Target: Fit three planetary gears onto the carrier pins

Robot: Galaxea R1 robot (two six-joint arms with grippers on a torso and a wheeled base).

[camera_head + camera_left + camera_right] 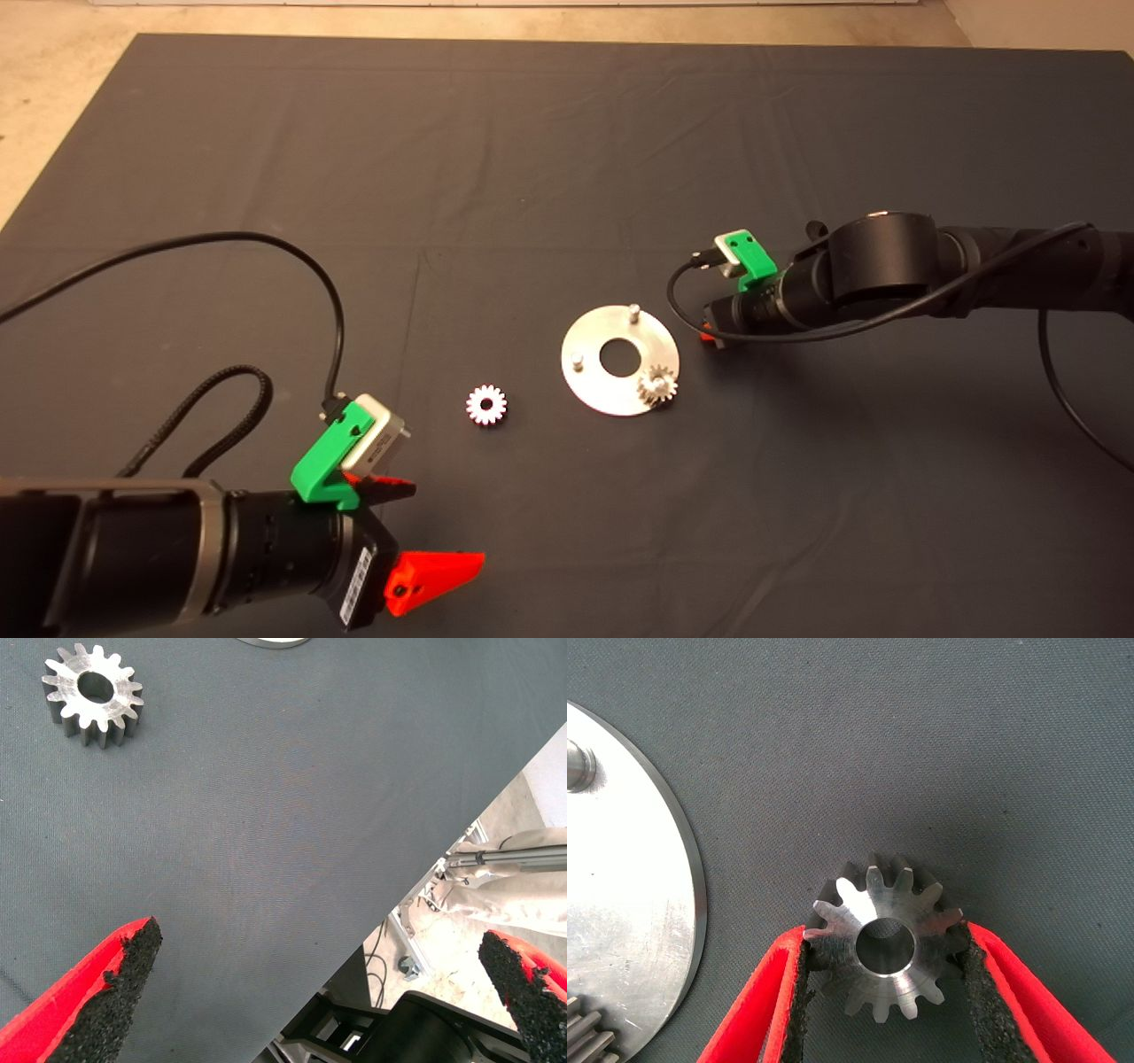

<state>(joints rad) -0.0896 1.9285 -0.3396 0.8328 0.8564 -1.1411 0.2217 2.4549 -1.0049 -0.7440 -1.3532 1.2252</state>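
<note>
The aluminium disc (592, 383) lies mid-mat with two bare carrier pins (633, 311) (576, 359). One steel-grey gear (658, 385) sits on the third pin. A bright silvery gear (486, 405) lies flat on the mat left of the disc; it also shows in the left wrist view (93, 695). My right gripper (709, 335) is just beyond the disc's right rim. In the right wrist view the gripper (884, 935) is shut on a grey gear (908, 904), held flat beside the disc (629, 904). My left gripper (447, 525) is open and empty, near the front edge, short of the bright gear.
The mat's front edge runs diagonally through the left wrist view (425, 868), with floor and black robot parts beyond it. Black cables (266, 244) loop over the mat behind the left arm. The mat's far half holds nothing.
</note>
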